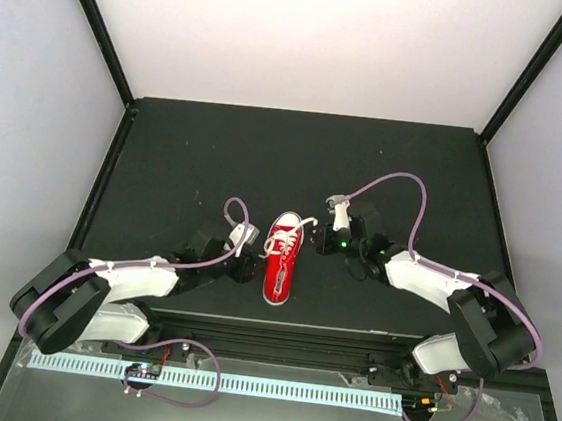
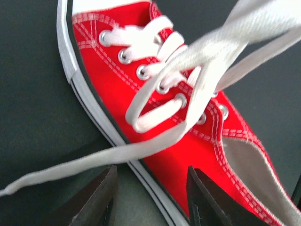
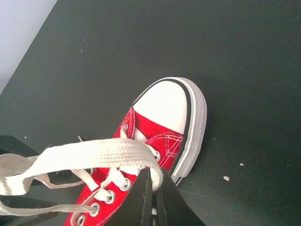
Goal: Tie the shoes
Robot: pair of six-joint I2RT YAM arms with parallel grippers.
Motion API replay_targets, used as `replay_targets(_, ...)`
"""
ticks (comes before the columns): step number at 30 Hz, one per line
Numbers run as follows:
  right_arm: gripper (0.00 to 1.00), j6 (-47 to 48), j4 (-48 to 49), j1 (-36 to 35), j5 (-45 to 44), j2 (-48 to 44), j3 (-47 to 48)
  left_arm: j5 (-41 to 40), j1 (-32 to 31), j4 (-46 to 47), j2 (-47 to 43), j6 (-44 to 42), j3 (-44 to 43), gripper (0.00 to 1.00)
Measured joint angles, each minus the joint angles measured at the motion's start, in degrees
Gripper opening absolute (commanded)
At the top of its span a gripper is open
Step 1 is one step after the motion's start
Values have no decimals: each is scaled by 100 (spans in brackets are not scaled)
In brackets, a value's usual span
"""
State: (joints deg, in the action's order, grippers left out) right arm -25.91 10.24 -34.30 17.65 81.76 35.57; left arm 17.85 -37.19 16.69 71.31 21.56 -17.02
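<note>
1. The left arm [image 1: 128,277] and right arm [image 1: 425,276] rise from the near edge of the black bench [image 1: 187,150], and both reach inward toward its middle.
2. The left gripper [image 2: 151,186] sits low at the left flank of the small red canvas low-top sneaker [image 1: 280,266]. Its jaws stand apart with nothing clamped, and the white sole edge shows between them.
3. A loose flat white lace end [image 2: 70,165] crosses just ahead of that gripper's fingertips and trails onto the bench. Whether it touches them I cannot tell.
4. The sneaker stands on its sole at mid-bench, between the two grippers. Its white rubber toe cap [image 3: 164,106] points away from the arm bases.
5. The right gripper [image 3: 151,181], on the sneaker's right, is closed. It pinches a broad white lace strand [image 3: 94,153] that stretches above the eyelets.
</note>
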Motion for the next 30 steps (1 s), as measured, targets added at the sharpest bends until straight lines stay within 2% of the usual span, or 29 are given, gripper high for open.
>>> replay_targets(8, 2, -13, 0, 0, -2, 0, -2, -232, -42, 197, 199, 2, -258, 33)
replay_targets(19, 2, -20, 0, 0, -24, 0, -2, -249, -83, 291, 461, 2, -343, 32)
replay_targets(30, 2, -17, -81, 2, -173, -140, -4, -332, -114, 280, 605, 72, -439, 5)
